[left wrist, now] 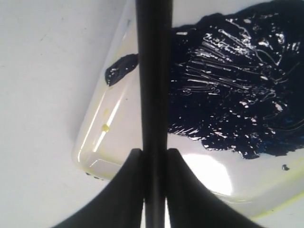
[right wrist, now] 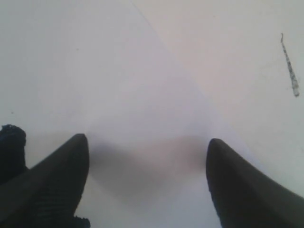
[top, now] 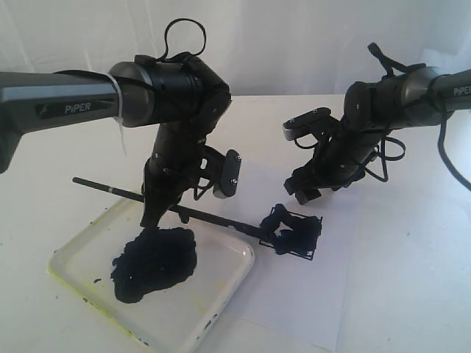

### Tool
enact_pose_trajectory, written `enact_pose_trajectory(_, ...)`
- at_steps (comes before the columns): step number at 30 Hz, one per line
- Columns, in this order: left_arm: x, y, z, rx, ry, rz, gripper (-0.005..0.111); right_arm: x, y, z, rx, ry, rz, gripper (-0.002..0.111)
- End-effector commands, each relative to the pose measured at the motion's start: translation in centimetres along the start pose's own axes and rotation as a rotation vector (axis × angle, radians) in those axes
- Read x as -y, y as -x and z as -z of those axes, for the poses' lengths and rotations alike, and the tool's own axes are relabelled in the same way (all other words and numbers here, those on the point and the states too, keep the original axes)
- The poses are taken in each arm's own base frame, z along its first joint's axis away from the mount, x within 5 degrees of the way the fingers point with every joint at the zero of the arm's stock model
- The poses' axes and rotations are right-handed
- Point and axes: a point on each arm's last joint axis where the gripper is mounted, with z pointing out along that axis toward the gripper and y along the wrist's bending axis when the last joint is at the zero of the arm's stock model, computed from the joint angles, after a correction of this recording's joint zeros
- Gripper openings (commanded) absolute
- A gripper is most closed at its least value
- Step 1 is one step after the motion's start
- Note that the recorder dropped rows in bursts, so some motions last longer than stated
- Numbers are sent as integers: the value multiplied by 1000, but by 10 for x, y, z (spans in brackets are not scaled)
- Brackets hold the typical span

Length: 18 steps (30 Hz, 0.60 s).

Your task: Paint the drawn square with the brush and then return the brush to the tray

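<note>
Exterior view: L gripper (left wrist: 154, 154) pinches thin black brush (top: 213, 218) over white rect. tray (top: 237, 273), tip at blue-black daubed square (top: 294, 232); R gripper (right wrist: 147, 142) fingers spread.

The tray (top: 228, 290) fills the counter's front-left corner; over it the left gripper (top: 152, 213) clamps the brush (top: 221, 220), a low bar slanting to the drawn square (top: 296, 232) mid-counter. The right gripper (top: 307, 193) hangs spread beside it. Front-right corner and far edge lie open

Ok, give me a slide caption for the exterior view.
Left gripper holds the brush with its tip at the daubed drawn square beside the tray; right gripper hovers open nearby.
</note>
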Motion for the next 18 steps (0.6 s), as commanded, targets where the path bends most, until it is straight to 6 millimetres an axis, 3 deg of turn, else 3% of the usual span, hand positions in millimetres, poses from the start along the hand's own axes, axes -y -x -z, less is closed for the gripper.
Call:
enact_pose_trajectory(1,3,-6,2,-38,-31,14,0,0,-2,-3,-12,-3,13,66)
enact_pose_trajectory(8,9,-5,-12,-54,-37,-1,0,0,-2,-3,-12,-3,13,66)
enact_pose_trajectory(12,3,-4,-11,-38,32,60,0,0,-2,-3,-12,-3,13,66)
enact_pose_trajectory(18,7,7,-3,66,42,-17,0,0,-2,-3,-11,-4,15,66)
